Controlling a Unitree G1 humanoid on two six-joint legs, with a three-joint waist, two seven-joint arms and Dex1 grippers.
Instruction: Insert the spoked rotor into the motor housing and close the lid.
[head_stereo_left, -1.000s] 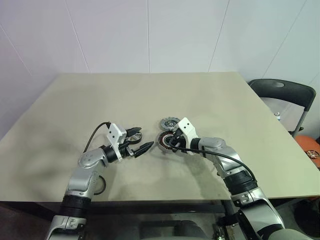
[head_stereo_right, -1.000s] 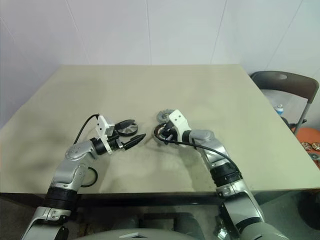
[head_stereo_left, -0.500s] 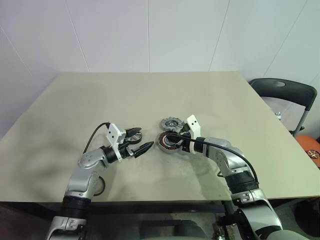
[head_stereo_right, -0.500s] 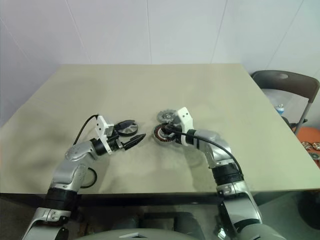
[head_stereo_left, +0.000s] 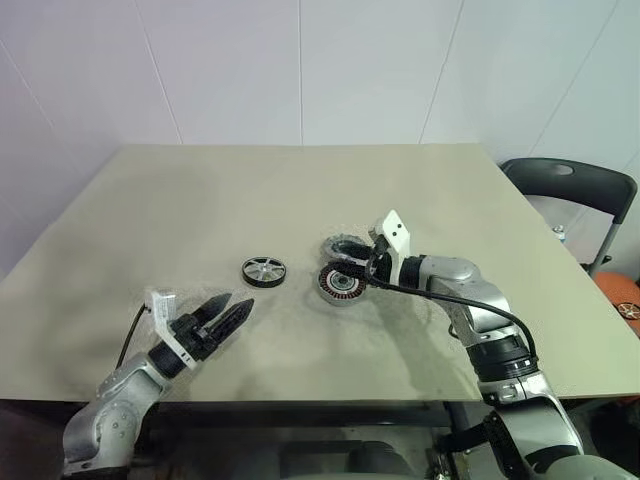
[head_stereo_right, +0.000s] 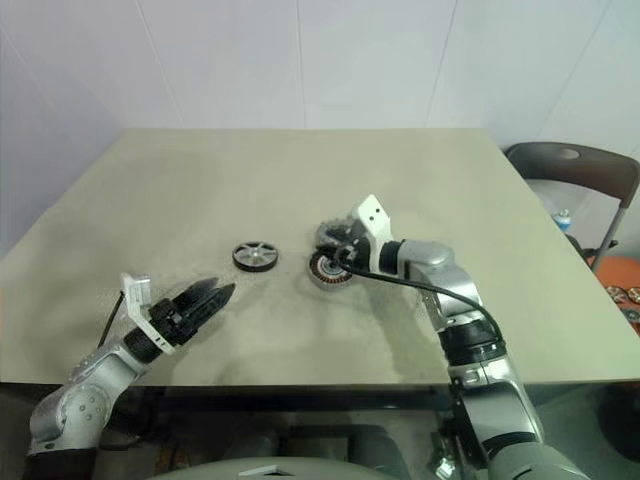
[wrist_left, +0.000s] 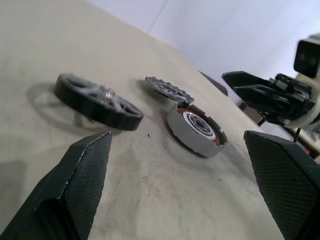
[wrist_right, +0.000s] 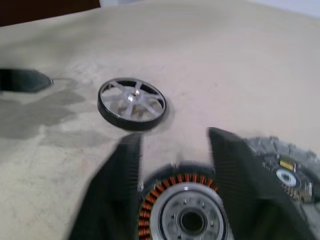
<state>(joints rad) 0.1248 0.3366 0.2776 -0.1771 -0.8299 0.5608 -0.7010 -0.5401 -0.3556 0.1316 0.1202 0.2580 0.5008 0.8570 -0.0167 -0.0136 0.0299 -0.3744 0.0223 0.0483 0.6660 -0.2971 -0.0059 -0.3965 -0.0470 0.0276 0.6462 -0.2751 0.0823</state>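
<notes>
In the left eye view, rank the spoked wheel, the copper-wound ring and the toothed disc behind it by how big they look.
1. Copper-wound ring, slightly the widest.
2. Spoked wheel, close behind.
3. Toothed disc: looks smallest, but the right gripper covers part of it and it lies farther off, so that rank is unsure.

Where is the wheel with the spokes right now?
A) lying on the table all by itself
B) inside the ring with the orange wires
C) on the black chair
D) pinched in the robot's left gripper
A: the spoked rotor lies flat on the table, apart from the motor housing with its copper windings, and the open left gripper is off to the side, not touching it.
</notes>
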